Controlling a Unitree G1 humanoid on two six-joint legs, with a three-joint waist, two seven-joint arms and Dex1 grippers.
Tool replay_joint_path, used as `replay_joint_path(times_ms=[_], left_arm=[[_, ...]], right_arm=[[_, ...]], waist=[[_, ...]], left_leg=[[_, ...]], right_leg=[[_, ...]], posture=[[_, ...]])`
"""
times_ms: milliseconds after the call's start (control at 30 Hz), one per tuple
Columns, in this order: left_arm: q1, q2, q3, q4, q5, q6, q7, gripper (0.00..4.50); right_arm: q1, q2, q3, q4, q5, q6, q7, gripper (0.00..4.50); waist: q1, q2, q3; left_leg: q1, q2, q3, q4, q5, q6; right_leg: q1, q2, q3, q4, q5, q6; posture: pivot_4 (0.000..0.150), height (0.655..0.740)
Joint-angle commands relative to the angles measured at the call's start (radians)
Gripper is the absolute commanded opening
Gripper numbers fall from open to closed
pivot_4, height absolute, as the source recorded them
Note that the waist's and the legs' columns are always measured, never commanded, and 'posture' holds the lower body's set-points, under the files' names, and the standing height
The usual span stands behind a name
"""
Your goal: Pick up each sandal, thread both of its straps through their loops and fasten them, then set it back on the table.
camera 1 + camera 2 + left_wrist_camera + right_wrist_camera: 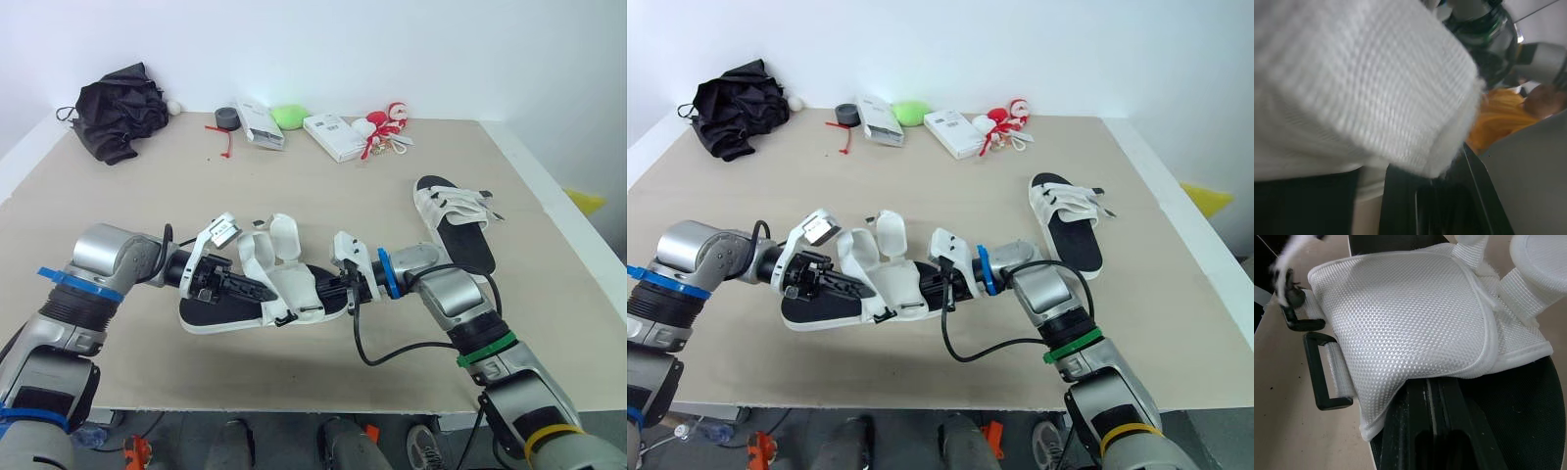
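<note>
A white-strapped sandal with a black footbed rests on the table's front middle, held between both arms. My left gripper comes in from the left, its fingers drawn to a point and shut on the white upper. From the right, my right gripper lies shut on the footbed, its fingers tucked under the mesh flap. Two black loops hang empty at the flap's edge, and the loose straps stand up. The second sandal lies flat on the table at the right.
Along the back edge of the tan table lie a black cloth bag, a tape roll, two white boxes, a green object and a red-and-white toy. A black cable loops under my right arm.
</note>
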Motion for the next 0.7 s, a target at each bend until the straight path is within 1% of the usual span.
replay_joint_path(times_ms=[33,433,500,700], left_arm=[[-0.002,0.043,-0.098,-0.025,0.128,-0.141,-0.028,0.10],[-0.057,-0.003,-0.069,-0.079,0.123,-0.149,-0.034,0.10],[-0.061,-0.001,-0.070,-0.093,0.125,-0.157,-0.036,0.10],[-0.043,0.033,-0.110,-0.144,0.188,-0.238,-0.055,0.10]], right_arm=[[0.034,-0.014,0.035,0.043,-0.047,0.031,-0.021,0.00],[0.039,-0.012,0.031,0.039,-0.045,0.032,-0.023,0.00],[0.038,-0.011,0.031,0.041,-0.045,0.031,-0.023,0.00],[0.038,-0.012,0.030,0.041,-0.044,0.032,-0.020,0.00]], waist=[[0.000,0.000,0.000],[0.001,0.000,0.000],[0.001,0.000,0.000],[0.001,0.000,0.000]], left_leg=[[0.000,0.000,0.000,0.000,0.000,0.000],[0.000,0.000,0.000,0.000,0.000,0.000],[0.000,0.000,0.000,0.000,0.000,0.000],[0.000,0.000,0.000,0.000,0.000,0.000]], right_leg=[[0.000,0.000,0.000,0.000,0.000,0.000],[0.000,0.000,0.000,0.000,0.000,0.000],[0.000,0.000,0.000,0.000,0.000,0.000],[0.000,0.000,0.000,0.000,0.000,0.000]], posture=[[0.150,0.7380],[0.150,0.7380],[0.150,0.7380],[0.150,0.7380]])
